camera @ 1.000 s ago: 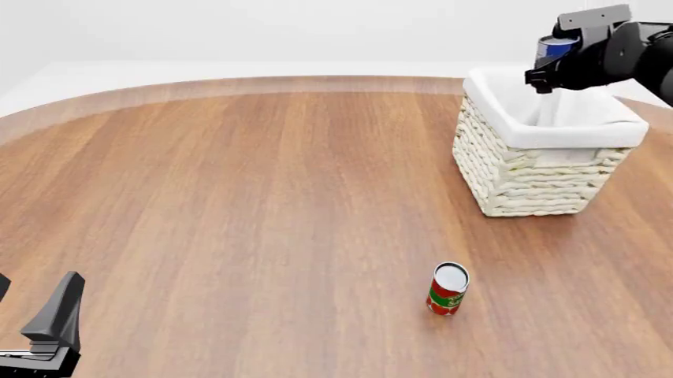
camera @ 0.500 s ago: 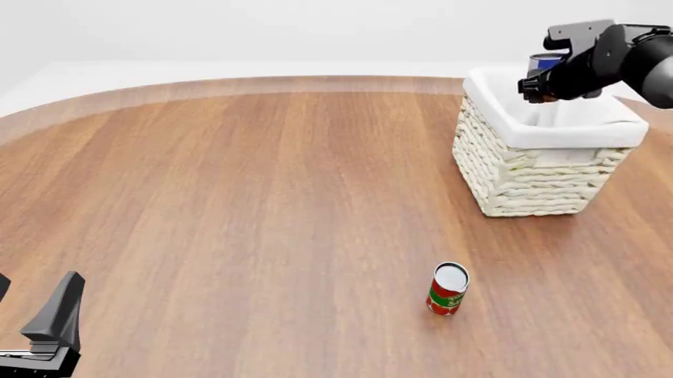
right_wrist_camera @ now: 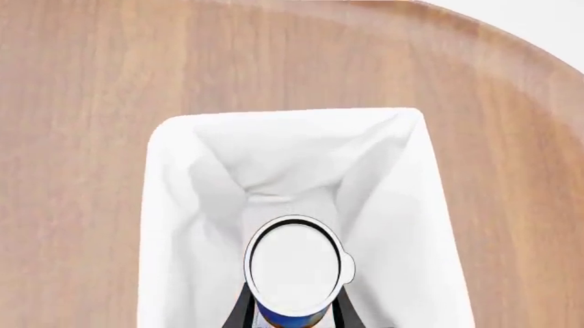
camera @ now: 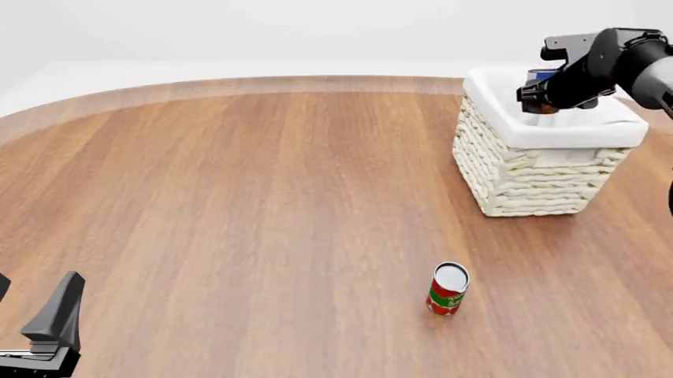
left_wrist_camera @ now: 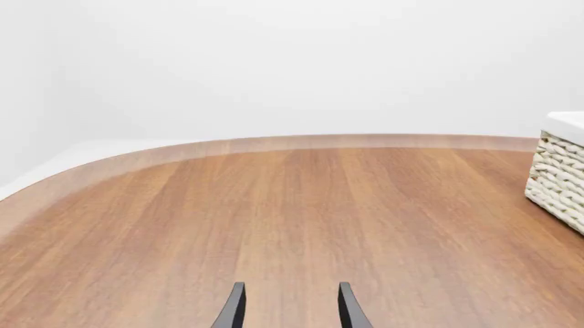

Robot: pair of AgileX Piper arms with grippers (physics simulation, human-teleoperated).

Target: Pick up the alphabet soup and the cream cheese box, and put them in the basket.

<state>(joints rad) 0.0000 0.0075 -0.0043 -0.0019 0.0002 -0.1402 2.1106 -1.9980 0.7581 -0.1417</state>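
Observation:
The alphabet soup (camera: pixel 541 78) hangs upright in the mouth of the basket (camera: pixel 531 169), with my right gripper (camera: pixel 544 96) shut on it. In the right wrist view its silver-white top (right_wrist_camera: pixel 294 268) sits between the dark fingers (right_wrist_camera: pixel 240 313), above the basket's white cloth lining (right_wrist_camera: pixel 187 205). The can's lower part is hidden behind the rim. My left gripper (camera: pixel 37 279) stays low at the near left, open with nothing between its fingers (left_wrist_camera: pixel 232 307). The cream cheese box is out of view.
A red and green can (camera: pixel 448 289) stands upright on the wooden table (camera: pixel 263 197), nearer to me than the basket. A corner of the basket (left_wrist_camera: pixel 559 179) shows at the edge of the left wrist view.
My right gripper has come down and slightly left with the can, from above the basket to its rim level. The left arm and the red and green can have not moved.

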